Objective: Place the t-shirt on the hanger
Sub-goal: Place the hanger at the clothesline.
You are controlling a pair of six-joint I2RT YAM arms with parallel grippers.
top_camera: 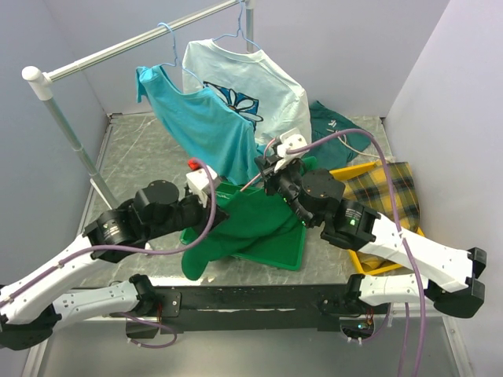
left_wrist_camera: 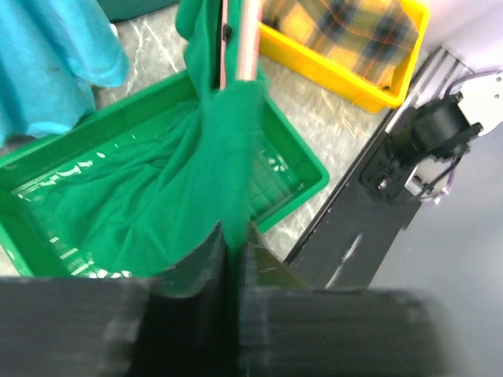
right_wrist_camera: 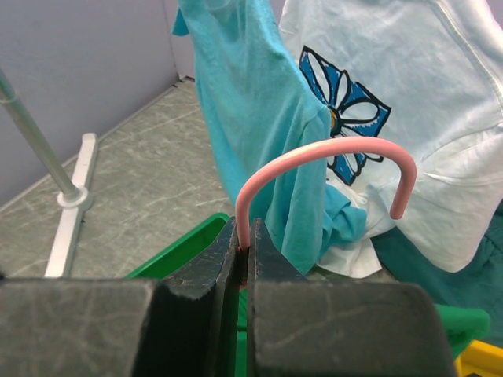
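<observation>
The bright green t-shirt (top_camera: 250, 224) hangs from between the arms and drapes into a green tray (top_camera: 292, 255). My left gripper (top_camera: 214, 206) is shut on a fold of the t-shirt (left_wrist_camera: 212, 165), with fabric pinched between the jaws at the gripper (left_wrist_camera: 235, 239). The pink hanger (left_wrist_camera: 247, 39) runs up inside the cloth above it. My right gripper (top_camera: 275, 174) is shut on the hanger's neck in the right wrist view (right_wrist_camera: 245, 236). The pink hook (right_wrist_camera: 330, 149) arcs up and to the right of the jaws. The hanger's shoulders are only partly hidden by the shirt.
A turquoise shirt (top_camera: 200, 126) and a white flower-print shirt (top_camera: 251, 86) hang on light-blue hangers from the rail (top_camera: 134, 43) behind. A teal garment (top_camera: 334, 126) lies at the back right. A yellow bin (top_camera: 364, 259) with plaid cloth stands on the right.
</observation>
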